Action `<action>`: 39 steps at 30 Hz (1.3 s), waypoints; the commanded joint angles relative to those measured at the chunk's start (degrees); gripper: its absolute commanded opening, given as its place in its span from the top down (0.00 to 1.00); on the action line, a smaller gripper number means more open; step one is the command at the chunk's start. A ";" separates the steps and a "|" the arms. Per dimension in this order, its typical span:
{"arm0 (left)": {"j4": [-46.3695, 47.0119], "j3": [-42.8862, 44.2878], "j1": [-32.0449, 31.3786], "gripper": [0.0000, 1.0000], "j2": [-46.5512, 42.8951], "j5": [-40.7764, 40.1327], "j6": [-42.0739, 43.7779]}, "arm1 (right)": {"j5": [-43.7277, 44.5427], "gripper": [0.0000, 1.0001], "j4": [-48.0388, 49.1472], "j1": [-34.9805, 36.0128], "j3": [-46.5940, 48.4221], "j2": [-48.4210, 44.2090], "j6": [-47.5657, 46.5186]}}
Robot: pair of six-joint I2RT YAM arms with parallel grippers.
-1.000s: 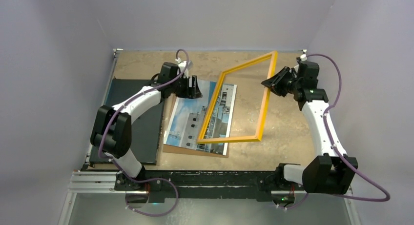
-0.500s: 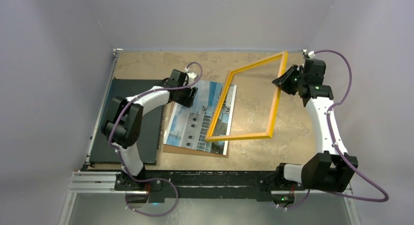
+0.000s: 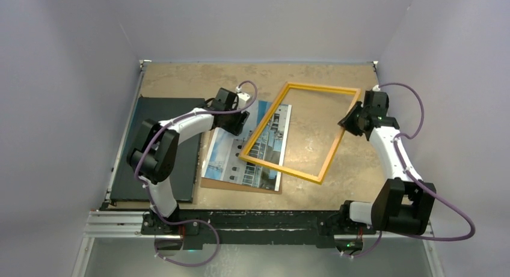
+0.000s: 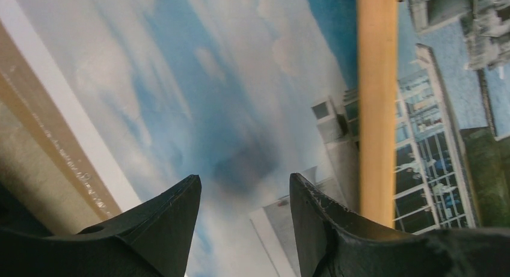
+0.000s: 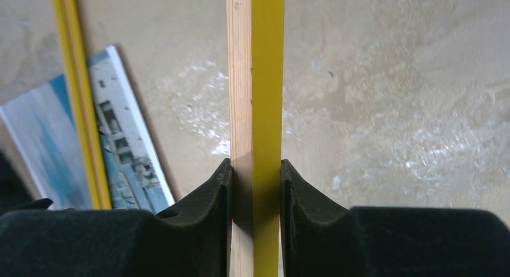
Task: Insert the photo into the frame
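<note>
The right fingers (image 5: 211, 196) pinch the right side bar of the yellow frame (image 3: 279, 169). Its left corner overlaps the photo (image 3: 228, 154), which lies on a brown board (image 4: 60, 154) left of the table's (image 3: 192, 79) middle. The left fingers (image 4: 174, 220) hang parted over the photo's sky, holding nothing.

One table (image 3: 192, 79), one photo (image 3: 231, 151), one yellow-orange picture frame (image 3: 325, 88), one brown backing board (image 3: 237, 185), one black flat board (image 3: 183, 169), and two robot hands, namely the left hand (image 3: 236, 123) and the right hand (image 3: 347, 119)
</note>
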 commanded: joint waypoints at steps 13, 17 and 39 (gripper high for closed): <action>-0.35 1.78 -3.76 0.48 1.09 1.01 3.79 | 4.52 0.54 0.76 -0.18 -5.95 1.88 1.19; -1.02 1.81 -3.73 0.50 1.21 0.70 4.64 | 3.62 0.48 1.63 -0.18 -6.54 2.69 2.22; -7.60 3.16 7.46 0.53 -3.05 7.50 -2.03 | 20.60 0.27 0.22 40.56 28.76 36.15 16.31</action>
